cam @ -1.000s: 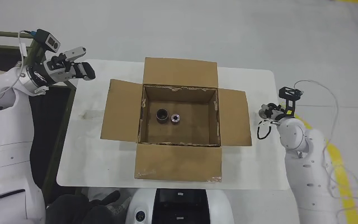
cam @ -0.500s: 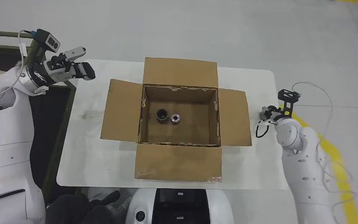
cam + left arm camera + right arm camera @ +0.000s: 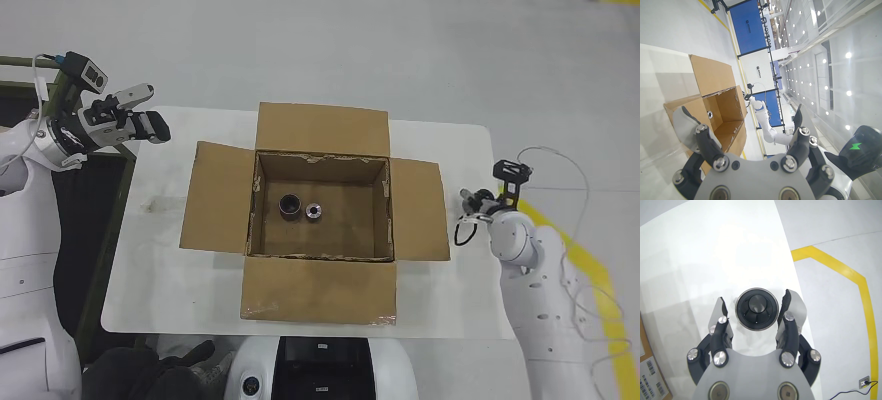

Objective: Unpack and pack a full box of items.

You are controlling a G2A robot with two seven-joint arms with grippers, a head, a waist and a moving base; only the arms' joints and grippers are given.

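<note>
- Since a second ago your right tool (image 3: 754,295) has edged closer to the right flap of the box (image 3: 318,290). The left arm, the box and its contents have stayed put.
- Right tool: fingers apart, straddling a black round part (image 3: 755,311) that stands on the tabletop (image 3: 160,270) right of the box. It is not clamped on the part.
- Left tool (image 3: 150,112): fingers apart, empty, beyond the box's far-left corner.
- A metal cup (image 3: 290,206) and ring (image 3: 314,211) lie inside the box, left of centre.
- Judgement: unpacking is unfinished, and these two remain to be lifted out.
</note>
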